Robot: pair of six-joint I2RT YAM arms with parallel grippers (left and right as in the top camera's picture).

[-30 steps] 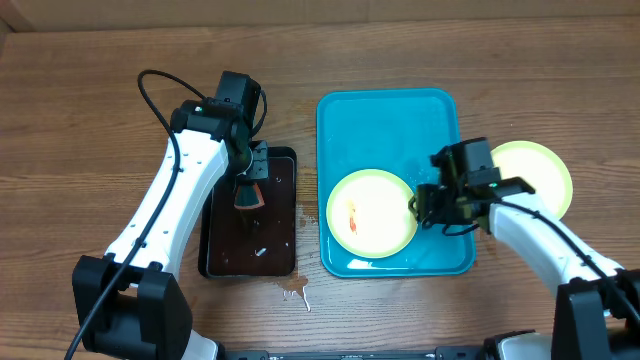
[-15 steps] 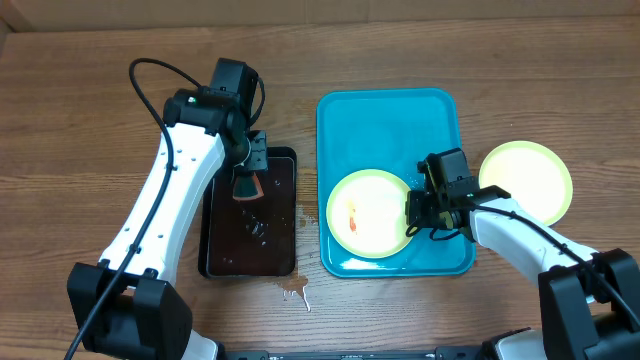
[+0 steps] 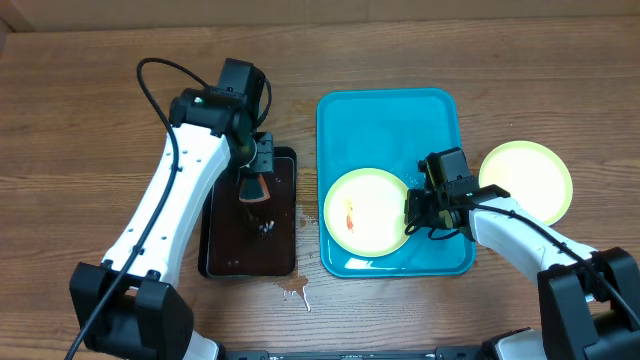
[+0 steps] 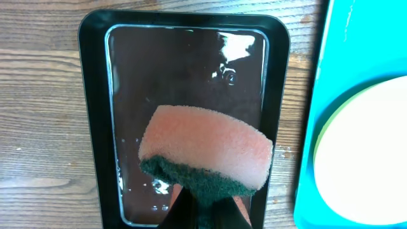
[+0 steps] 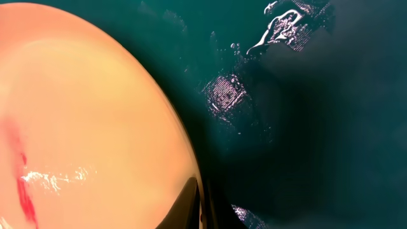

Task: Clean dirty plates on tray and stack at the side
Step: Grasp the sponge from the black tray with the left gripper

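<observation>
Since a second ago, your right claw (image 3: pixel 413 212) has lowered and closed at the right rim of the plate (image 3: pixel 368 200). The plate has shifted slightly left. Your left claw (image 3: pixel 253 178) has lifted the sponge (image 3: pixel 255 192) a touch higher over the black tray (image 3: pixel 235 250).

The tray holds that one pale yellow-green plate, lying flat in its front half near the left wall. A red-orange smear (image 3: pixel 351 216) runs down the plate's left half. Your right wrist view shows the plate (image 5: pixel 82 114) close up, with the smear (image 5: pixel 22 191) at the lower left. Beside it, the tray floor (image 5: pixel 305 159) is wet, with glints of water. Only a sliver of your right claw (image 5: pixel 200 207) shows there, at the plate's rim, so you cannot tell whether it is clamped on the rim or merely touching it.

Another plate (image 3: pixel 527 180), also yellow-green, lies on the tabletop (image 3: pixel 80 100) just right of the tray, outside it.

The black tray sits left of the tray and holds a shallow film of dark liquid. Your left wrist view shows the left claw (image 4: pixel 203 213) closed on the sponge (image 4: pixel 206 149), pinching its green scrub layer, with the pink foam facing the camera. The sponge hangs over the black tray (image 4: pixel 191 70), and the tray (image 4: pixel 343 51) and plate (image 4: pixel 369 152) show at the right edge. A small puddle (image 3: pixel 293 292) lies on the tabletop just in front of the black tray.
</observation>
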